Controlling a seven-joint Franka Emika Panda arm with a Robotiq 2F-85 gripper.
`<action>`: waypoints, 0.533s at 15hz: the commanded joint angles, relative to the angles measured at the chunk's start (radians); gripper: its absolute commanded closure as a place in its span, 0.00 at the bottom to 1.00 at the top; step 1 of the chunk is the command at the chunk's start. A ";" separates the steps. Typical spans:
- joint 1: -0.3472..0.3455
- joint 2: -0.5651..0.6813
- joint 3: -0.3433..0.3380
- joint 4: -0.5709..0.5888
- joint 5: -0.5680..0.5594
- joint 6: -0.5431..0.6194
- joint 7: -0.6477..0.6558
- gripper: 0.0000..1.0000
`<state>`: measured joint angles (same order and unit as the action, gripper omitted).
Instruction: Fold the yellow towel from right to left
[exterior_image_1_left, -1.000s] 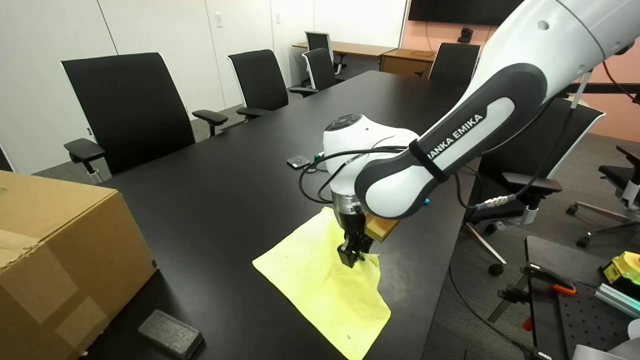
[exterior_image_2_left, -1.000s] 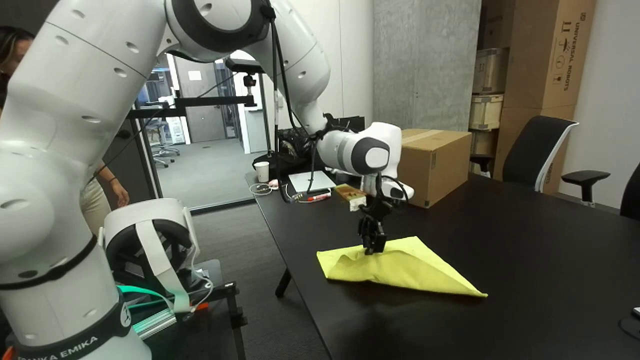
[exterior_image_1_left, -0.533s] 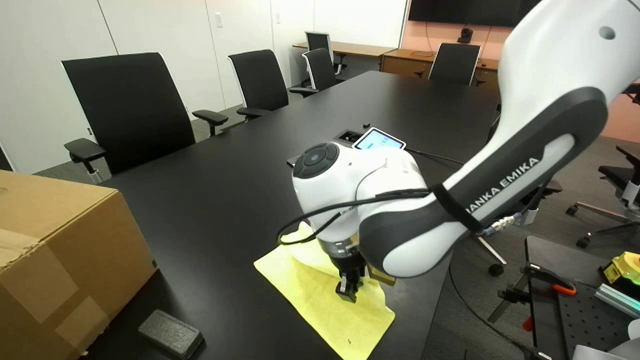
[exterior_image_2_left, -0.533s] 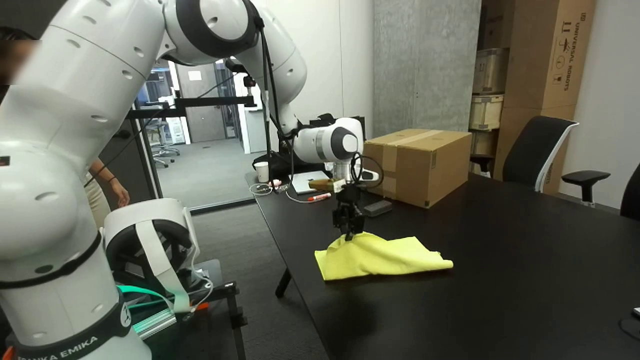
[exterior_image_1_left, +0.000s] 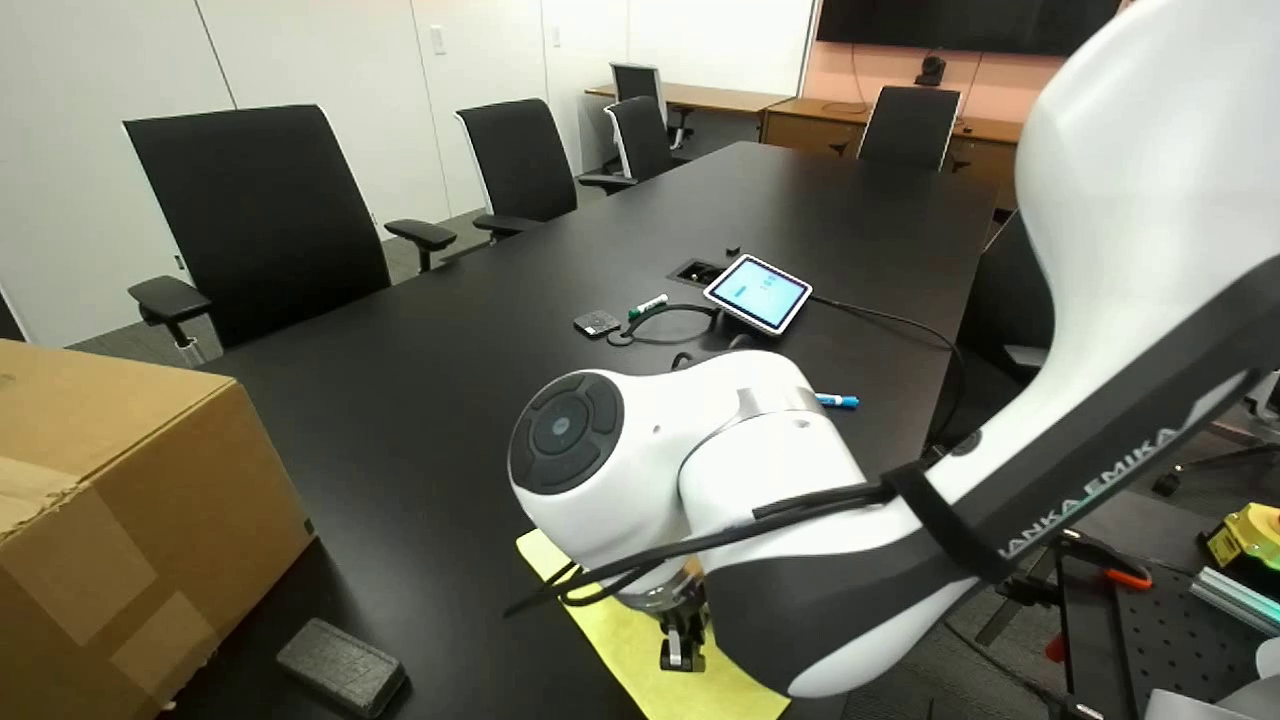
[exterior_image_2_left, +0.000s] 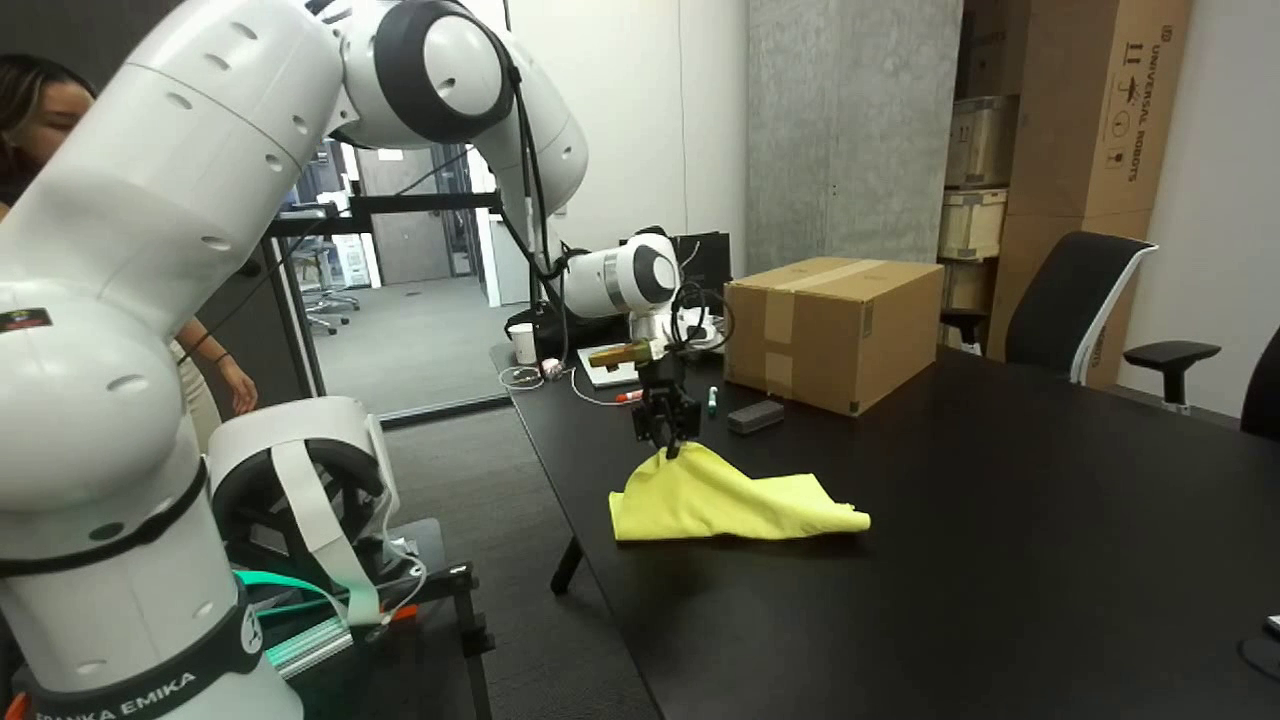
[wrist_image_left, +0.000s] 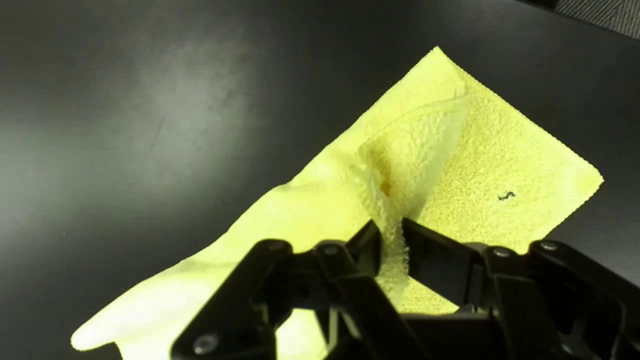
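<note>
Free tabletop between towel and grey block (cardboard box beyond).

Your black table: yellow towel, partly raised; cardboard box, gray block near box. You also have green marker, blue marker, white cup.

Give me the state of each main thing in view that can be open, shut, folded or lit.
Yellow cloth towel: partly folded, a pinched ridge raised, much of the rest lying on the black tabletop.
Black two-finger gripper: shut on the towel's ridge.
Brown cardboard box: closed, taped along the top.
White-framed rectangular tablet: lit.
Black wall-mounted screen: dark in the visible part.
</note>
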<state>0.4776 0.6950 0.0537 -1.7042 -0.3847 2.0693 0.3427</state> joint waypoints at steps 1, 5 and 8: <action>0.023 0.079 0.012 0.135 -0.035 -0.100 -0.061 0.92; 0.041 0.139 0.019 0.212 -0.059 -0.125 -0.101 0.90; 0.047 0.165 0.016 0.245 -0.070 -0.107 -0.116 0.58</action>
<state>0.5133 0.8158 0.0717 -1.5373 -0.4284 1.9829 0.2538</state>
